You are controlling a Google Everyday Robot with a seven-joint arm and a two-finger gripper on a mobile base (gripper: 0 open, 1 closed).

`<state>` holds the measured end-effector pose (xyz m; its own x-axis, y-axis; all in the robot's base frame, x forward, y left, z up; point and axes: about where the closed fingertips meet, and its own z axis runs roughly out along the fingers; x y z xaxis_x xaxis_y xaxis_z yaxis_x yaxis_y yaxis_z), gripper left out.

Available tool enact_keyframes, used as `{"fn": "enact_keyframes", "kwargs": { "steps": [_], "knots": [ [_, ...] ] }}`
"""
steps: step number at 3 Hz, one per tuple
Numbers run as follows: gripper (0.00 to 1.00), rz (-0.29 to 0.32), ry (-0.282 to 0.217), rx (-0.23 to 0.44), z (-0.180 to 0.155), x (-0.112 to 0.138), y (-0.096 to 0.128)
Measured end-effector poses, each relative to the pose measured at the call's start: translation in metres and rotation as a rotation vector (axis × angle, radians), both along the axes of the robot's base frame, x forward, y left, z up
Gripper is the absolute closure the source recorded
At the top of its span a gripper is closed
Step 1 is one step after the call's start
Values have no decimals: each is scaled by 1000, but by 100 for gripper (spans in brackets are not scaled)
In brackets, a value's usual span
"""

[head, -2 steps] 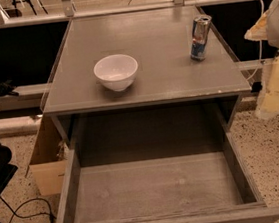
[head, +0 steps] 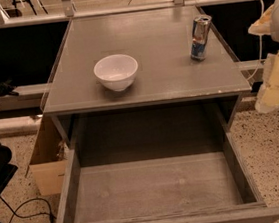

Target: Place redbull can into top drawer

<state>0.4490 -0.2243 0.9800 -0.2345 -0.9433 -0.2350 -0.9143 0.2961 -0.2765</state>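
The redbull can (head: 200, 38) stands upright on the grey cabinet top (head: 165, 75), near its right back edge. The top drawer (head: 158, 187) is pulled fully open below the top and nothing lies in it. My gripper (head: 273, 85) is at the right edge of the camera view, beside the cabinet's right side. It is to the right of the can, apart from it, and holds nothing that I can see.
A white bowl (head: 116, 72) sits on the cabinet top, left of centre. A cardboard box (head: 47, 162) stands on the speckled floor left of the drawer. A black object and cable (head: 9, 209) lie at the lower left. Dark shelving runs behind the cabinet.
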Motion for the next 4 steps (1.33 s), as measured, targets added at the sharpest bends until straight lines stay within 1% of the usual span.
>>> {"fn": "enact_keyframes", "kwargs": {
  "steps": [1,2,3,4],
  "knots": [
    [0,-100,-123,178,-1,45,-45],
    [0,-175,-252,393,-1,102,-81],
    [0,-185,-312,613,-5,166,-80],
    [0,-217,-372,785,4,195,-78]
  ]
}}
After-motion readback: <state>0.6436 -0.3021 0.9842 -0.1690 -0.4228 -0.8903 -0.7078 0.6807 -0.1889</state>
